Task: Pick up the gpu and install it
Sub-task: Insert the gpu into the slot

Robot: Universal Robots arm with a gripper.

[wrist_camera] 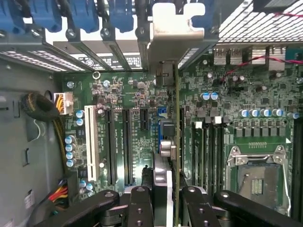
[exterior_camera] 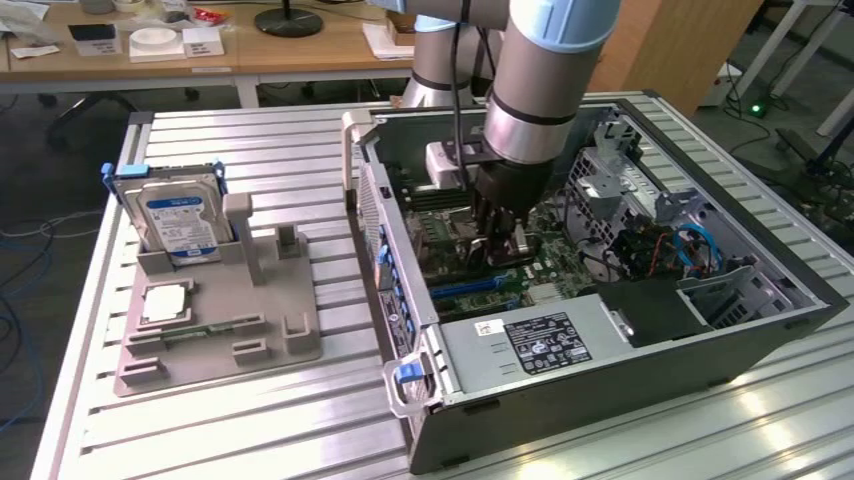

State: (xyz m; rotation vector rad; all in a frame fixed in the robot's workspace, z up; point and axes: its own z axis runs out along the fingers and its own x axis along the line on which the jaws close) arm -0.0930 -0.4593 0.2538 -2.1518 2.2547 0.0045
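Your gripper (wrist_camera: 163, 198) is clamped on the gpu (wrist_camera: 176, 142), held edge-on over the motherboard (wrist_camera: 128, 94) slots inside the open case (exterior_camera: 601, 350).

The arm (exterior_camera: 541, 70) reaches down into the open computer case (exterior_camera: 601, 280), which lies on its side on the ribbed metal worktop (exterior_camera: 240, 430), with the claw (exterior_camera: 501, 240) low over the green motherboard (exterior_camera: 461, 235) and the gpu (exterior_camera: 505, 243) barely discernible at the claw. Toward the exterior view's left, a grey fixture tray (exterior_camera: 220, 320) sits beside the case and carries an upright hard drive (exterior_camera: 180, 222) with a blue label, plus a small flat square part (exterior_camera: 163, 303) just below it. The power supply (exterior_camera: 534, 345) occupies the near corner of the case.
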